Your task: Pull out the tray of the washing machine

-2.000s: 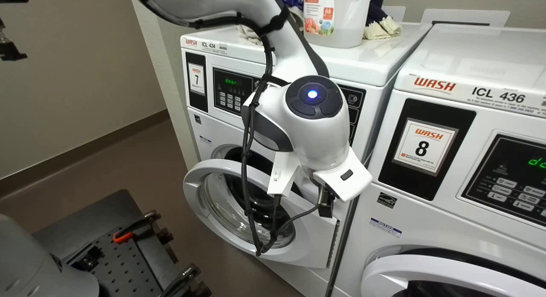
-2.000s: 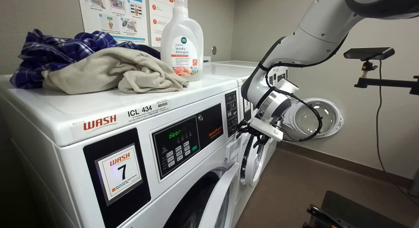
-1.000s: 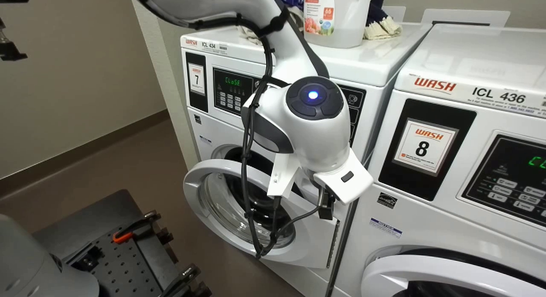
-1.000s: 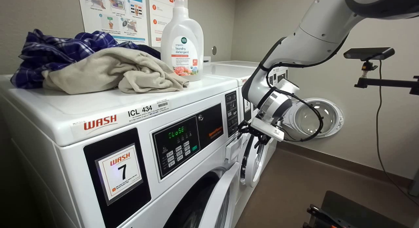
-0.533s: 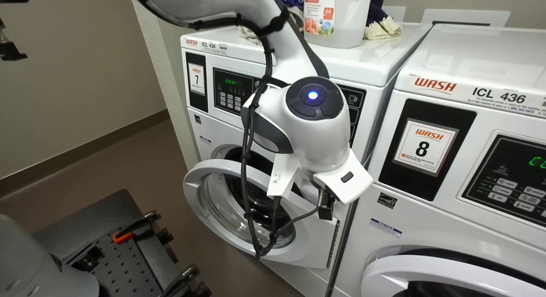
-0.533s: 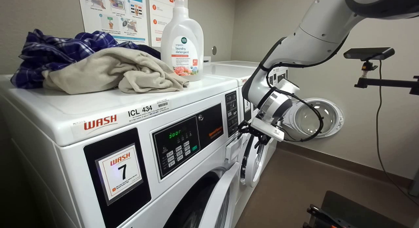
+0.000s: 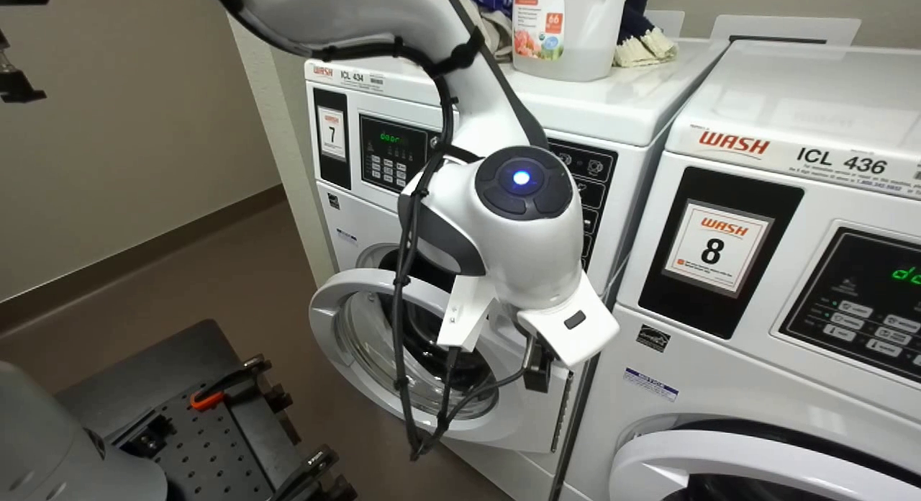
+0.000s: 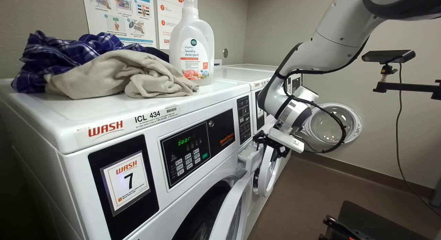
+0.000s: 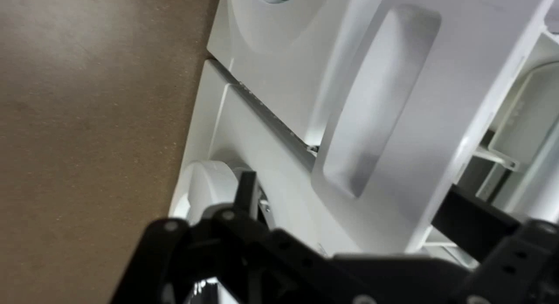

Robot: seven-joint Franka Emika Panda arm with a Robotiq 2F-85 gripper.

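Further out slides the white rectangular plastic tray [image 9: 436,120], black pincer [image 9: 353,192] spread astride its front; round glass door [image 7: 368,357] below, translucent plastic bottle [image 8: 191,48] above, brown floor [image 9: 96,142] beneath

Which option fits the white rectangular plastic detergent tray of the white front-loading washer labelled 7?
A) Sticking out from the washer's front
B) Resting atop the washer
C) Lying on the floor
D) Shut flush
A, since the wrist view shows inner compartments exposed behind the front of the white plastic tray.
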